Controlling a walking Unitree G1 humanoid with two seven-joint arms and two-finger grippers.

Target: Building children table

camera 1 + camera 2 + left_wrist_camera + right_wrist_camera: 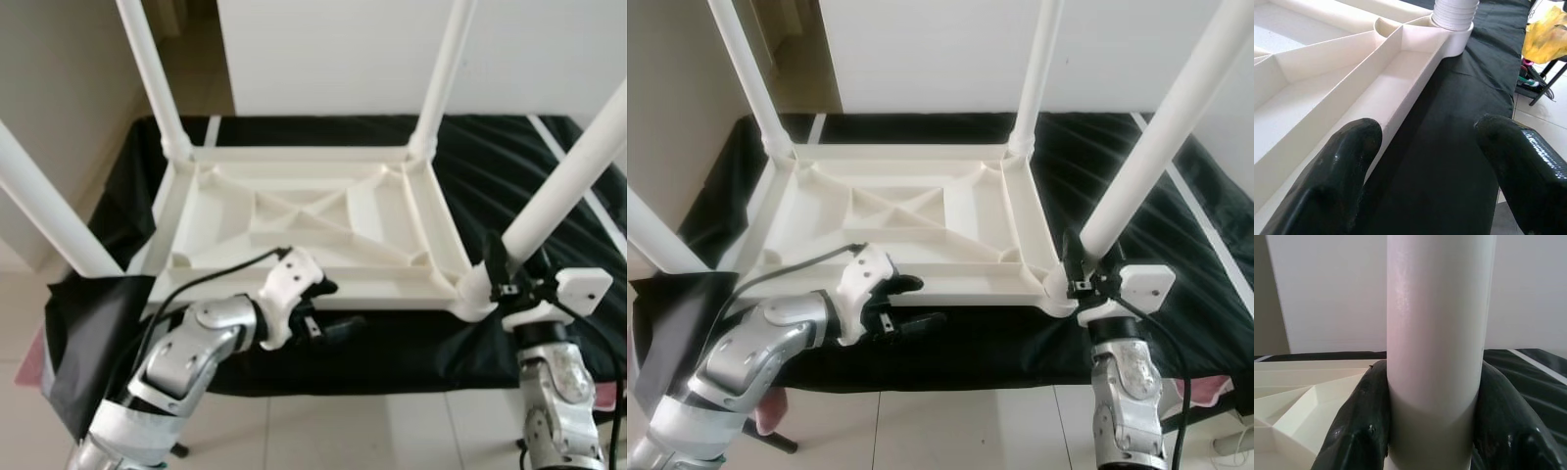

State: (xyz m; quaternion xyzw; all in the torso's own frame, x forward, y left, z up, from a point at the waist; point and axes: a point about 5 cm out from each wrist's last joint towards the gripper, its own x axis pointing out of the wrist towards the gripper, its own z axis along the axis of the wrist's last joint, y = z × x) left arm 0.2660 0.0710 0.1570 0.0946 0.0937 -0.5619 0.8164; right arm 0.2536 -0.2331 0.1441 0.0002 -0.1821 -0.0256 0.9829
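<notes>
Upside down on a black cloth-covered surface (509, 176): a white plastic children's table with a ribbed underside (304, 220), all four round white legs pointing up. Right gripper (509, 279) down at the base of the near right leg (573, 171), black fingers (1359, 426) pressed on either side of the tube just above its corner socket, so clamped on that leg. Left gripper (906, 304) hovering just off the near long edge of the frame, fingers (1334, 171) spread apart with nothing between them, one right beside the rim, the other out over the black cloth.

Looks like light, stiff moulded plastic, hollow legs, smooth and probably a bit slippery under rubber pads. Low on the leg near the socket seems the smart spot for gripping or twisting; higher up would likely just lever the whole thing around. Frame rim looks thin but rigid, fine for bracing. Probably prone to sliding on that cloth, so worth steadying the rim while working the leg.
</notes>
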